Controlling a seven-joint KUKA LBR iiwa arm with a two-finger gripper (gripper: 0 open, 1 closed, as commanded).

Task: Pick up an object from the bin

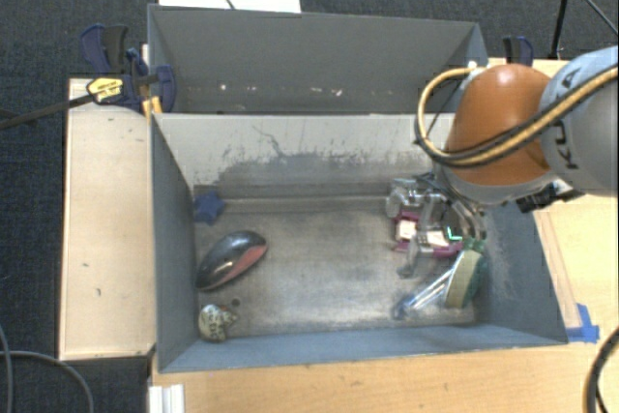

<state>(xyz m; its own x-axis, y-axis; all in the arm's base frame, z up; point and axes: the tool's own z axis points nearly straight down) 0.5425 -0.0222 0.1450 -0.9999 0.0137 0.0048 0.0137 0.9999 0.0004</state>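
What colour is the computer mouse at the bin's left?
The mouse is dark grey with a reddish side; camera view.

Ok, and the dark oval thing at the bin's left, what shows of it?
It looks like a computer mouse: glossy dark grey plastic shell, reddish patch along its right side. It lies flat on the bin floor near the left wall, slanting up to the right. Nothing else touches it; a blue scrap and a pale round thing lie nearby, apart.

Small magenta piece (414,233) near the right wall of the bin (179,247), beige-and-green sponge (466,276) just beside it, clear tube (422,299) slanting by the front wall
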